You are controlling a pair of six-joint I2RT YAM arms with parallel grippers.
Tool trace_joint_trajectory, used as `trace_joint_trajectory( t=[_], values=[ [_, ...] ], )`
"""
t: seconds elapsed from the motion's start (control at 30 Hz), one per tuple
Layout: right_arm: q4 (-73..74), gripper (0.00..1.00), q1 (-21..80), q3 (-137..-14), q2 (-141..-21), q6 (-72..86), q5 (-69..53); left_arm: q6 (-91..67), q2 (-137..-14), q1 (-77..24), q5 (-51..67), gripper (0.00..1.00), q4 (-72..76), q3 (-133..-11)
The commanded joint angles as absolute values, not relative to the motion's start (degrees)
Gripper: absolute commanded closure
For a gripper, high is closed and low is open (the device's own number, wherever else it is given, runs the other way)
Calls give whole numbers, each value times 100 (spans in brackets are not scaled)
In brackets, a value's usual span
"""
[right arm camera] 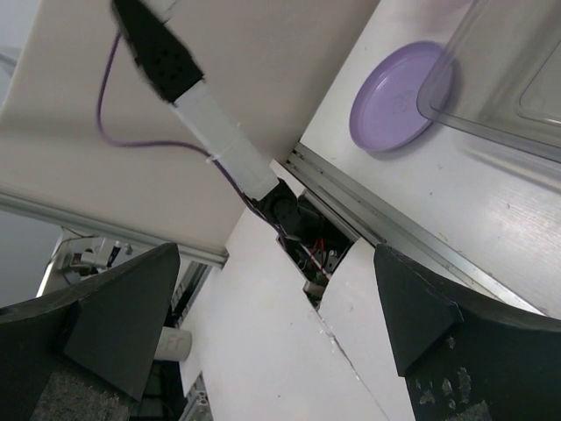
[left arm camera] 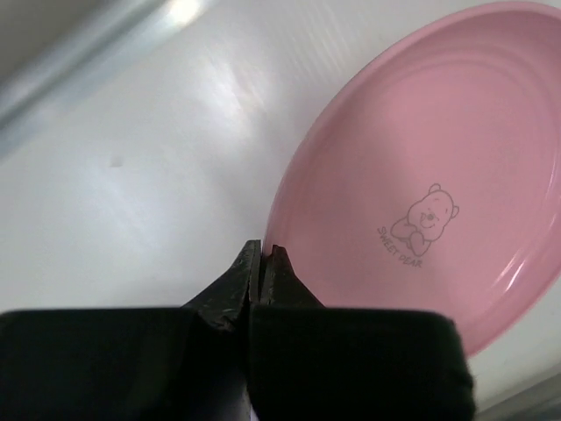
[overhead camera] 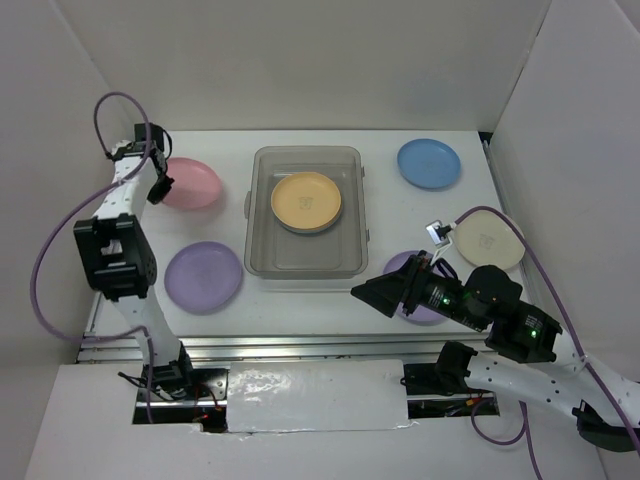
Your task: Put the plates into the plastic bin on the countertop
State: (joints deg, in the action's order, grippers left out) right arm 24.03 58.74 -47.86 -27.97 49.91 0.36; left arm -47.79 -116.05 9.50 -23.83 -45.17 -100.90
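white walls are closing in a white tabletop (overhead camera: 330, 300), with the bin (overhead camera: 300, 258) sitting at its middle and an orange plate (overhead camera: 306, 201) lying inside. the pink plate (left arm camera: 421, 175) is being held above the tabletop left of the bin. the left gripper (left arm camera: 263, 253) is sitting at its rim, jaws pressed together; the rim is caught between them. the right gripper (right arm camera: 276, 254) is hanging over the front right, jaws wide apart, holding nothing. the pink plate looks to be the one in hand: the next move is calling for a carry over the bin wall.
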Motion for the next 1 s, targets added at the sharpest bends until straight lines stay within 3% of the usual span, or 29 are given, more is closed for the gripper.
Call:
trace_joint_trajectory(
  t=[0.0,0.13,0.33,0.47,0.6,0.97],
  values=[
    [2232,0,5906,-4781,-2786,4966,53,-5187,-9900,730,-3717,100,-4160,-9511],
    [2285,0,5898,-4886,-2909,4940,114,-4125,-8861,-136,-2456,100,-3147,-9342],
    [2653,0,5897,-5115,-2900,5106,605,-3516,-9745,-1387,-670,100,-3427,-10492],
    [2988,0,5897,-5221,-2655,5299,1045,-3463,-10642,-2082,-536,100,-3849,-11327],
    [3277,0,5880,-5264,-2365,5405,1265,-3533,-11231,-2390,-395,100,-3674,-11303],
    [3428,0,5880,-5054,-1960,5476,1362,-3867,-11725,-2233,-589,100,-3455,-10767]
  ],
)
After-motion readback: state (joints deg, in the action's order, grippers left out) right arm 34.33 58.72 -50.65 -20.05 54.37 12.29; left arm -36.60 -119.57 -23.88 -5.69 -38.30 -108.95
